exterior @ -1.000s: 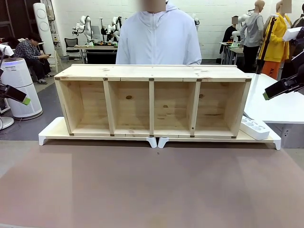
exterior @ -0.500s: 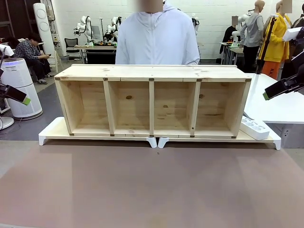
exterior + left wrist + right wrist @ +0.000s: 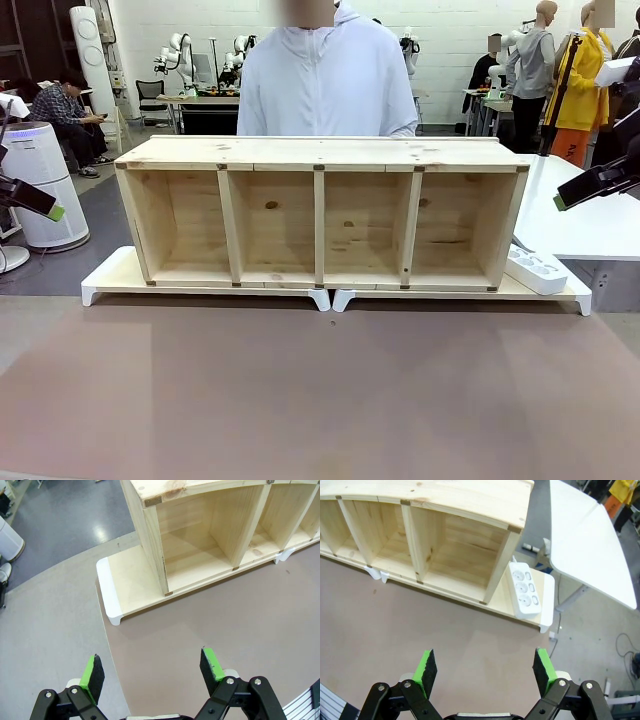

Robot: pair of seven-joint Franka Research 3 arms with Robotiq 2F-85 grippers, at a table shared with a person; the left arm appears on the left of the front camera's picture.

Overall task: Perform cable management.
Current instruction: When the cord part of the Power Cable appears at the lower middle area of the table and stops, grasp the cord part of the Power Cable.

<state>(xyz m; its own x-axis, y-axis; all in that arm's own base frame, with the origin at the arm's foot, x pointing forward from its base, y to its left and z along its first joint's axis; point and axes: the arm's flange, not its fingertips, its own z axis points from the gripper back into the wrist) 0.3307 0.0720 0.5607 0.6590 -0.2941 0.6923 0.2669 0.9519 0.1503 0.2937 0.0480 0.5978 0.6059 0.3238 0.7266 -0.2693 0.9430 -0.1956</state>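
A cable is on the floor at the right. My left gripper [image 3: 42, 204] hangs at the left edge of the front view, above and clear of the table. In its wrist view the left gripper [image 3: 152, 667] is open with nothing between its green pads, and brown tabletop lies below. My right gripper [image 3: 578, 192] hangs at the right edge, level with the shelf top. The right gripper [image 3: 487, 667] is open and empty too. A white power strip [image 3: 537, 270] [image 3: 525, 590] lies on the white platform, right of the shelf.
A long wooden shelf [image 3: 320, 152] with several open compartments stands on two white platforms [image 3: 108, 276] across the table's far half. A person in a white hooded jacket [image 3: 330, 90] stands behind it. A white side table [image 3: 590, 225] is at the right.
The person behind the shelf has shifted slightly to the left. Both arms and the things on the table have stayed still.
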